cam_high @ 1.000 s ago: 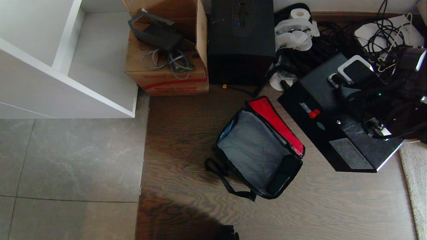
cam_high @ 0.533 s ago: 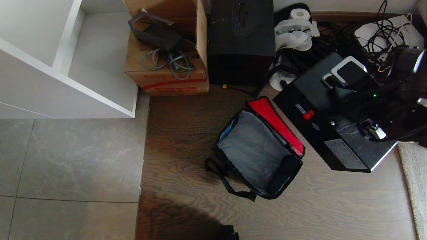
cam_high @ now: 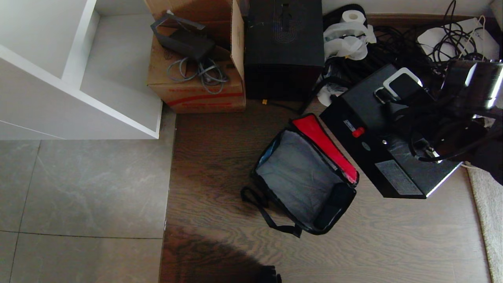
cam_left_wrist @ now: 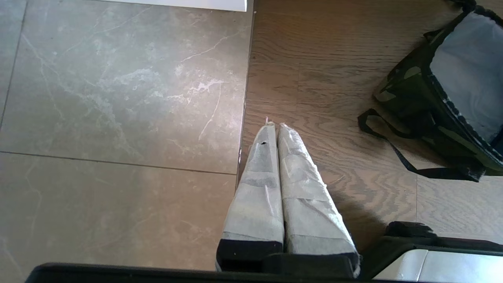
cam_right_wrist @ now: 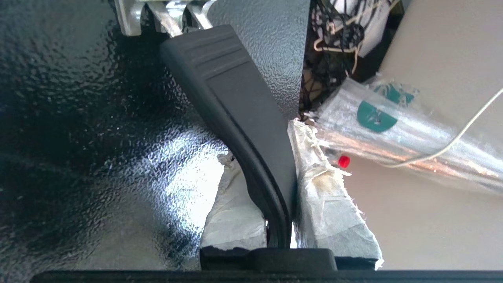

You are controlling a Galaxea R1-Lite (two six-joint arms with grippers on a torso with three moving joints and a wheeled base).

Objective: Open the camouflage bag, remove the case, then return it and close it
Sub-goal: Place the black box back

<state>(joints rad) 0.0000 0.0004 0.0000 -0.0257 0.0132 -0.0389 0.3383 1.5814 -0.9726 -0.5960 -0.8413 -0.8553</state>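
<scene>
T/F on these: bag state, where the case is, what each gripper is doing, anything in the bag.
1. The camouflage bag lies open on the wooden floor. True.
2. The case sits inside the bag. False: it is outside, beside the bag's red flap.
3. The right gripper is shut on the case's handle. True.
4. The left gripper holds the bag's strap. False: it is shut on nothing, apart from the bag.
5. The bag's grey interior shows nothing inside. True.

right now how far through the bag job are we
Done: the camouflage bag lies open on the floor, grey inside empty, and the case is out. In hand: the right gripper is shut on the case's handle, beside the bag. Left: putting the case in and closing the bag.
</scene>
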